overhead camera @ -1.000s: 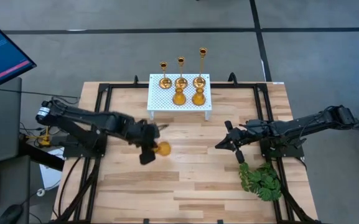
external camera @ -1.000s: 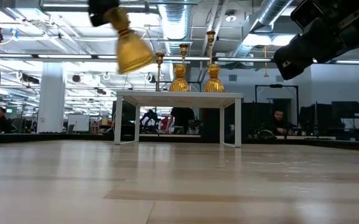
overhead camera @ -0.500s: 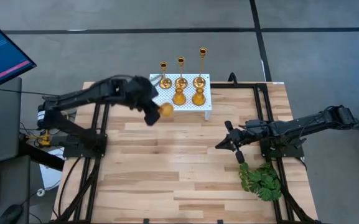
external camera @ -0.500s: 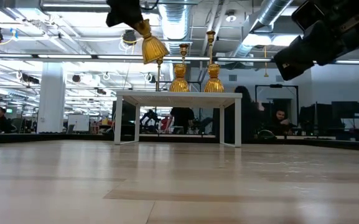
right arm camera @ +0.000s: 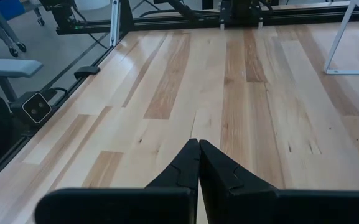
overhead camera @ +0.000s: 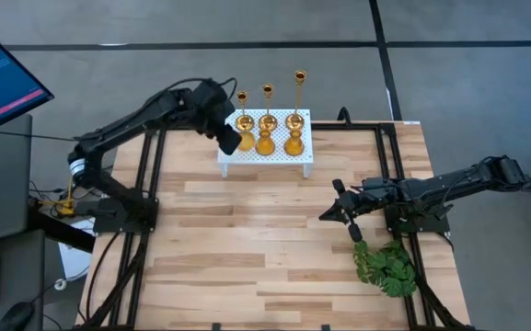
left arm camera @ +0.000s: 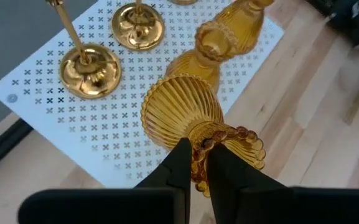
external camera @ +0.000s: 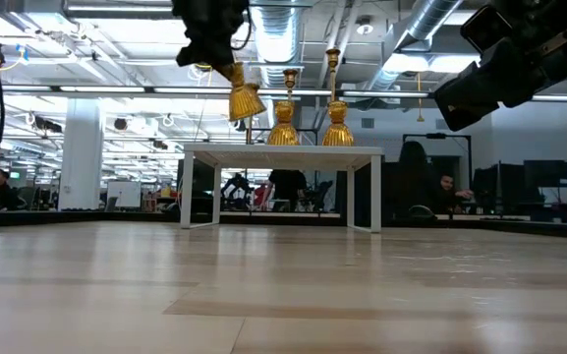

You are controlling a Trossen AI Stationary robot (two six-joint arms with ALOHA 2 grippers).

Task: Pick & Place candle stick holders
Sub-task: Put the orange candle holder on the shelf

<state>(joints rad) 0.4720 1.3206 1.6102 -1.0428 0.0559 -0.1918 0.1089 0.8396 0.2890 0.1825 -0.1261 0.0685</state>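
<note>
Now L jaws [left arm camera: 195, 163] w/ squat holder [left arm camera: 188, 115] over stand [overhead camera: 274, 154]

Five shiny gold candle holders sit at the table's 12 o'clock edge. Three slim brass sticks on round bases stand upright in a back row: the short stick [overhead camera: 242, 113] at the 9 o'clock end, the middle stick [overhead camera: 268, 108] in the centre, the tall stick [overhead camera: 298, 99] at the 3 o'clock end. Two squat ribbed amber holders stand upright just in front: one [overhead camera: 265, 142] before the middle stick, the other [overhead camera: 294, 144] before the tall one. The third amber holder [left arm camera: 188, 113] hangs tilted in the air, pinched at its beaded rim, at 9 o'clock of those two.
</note>
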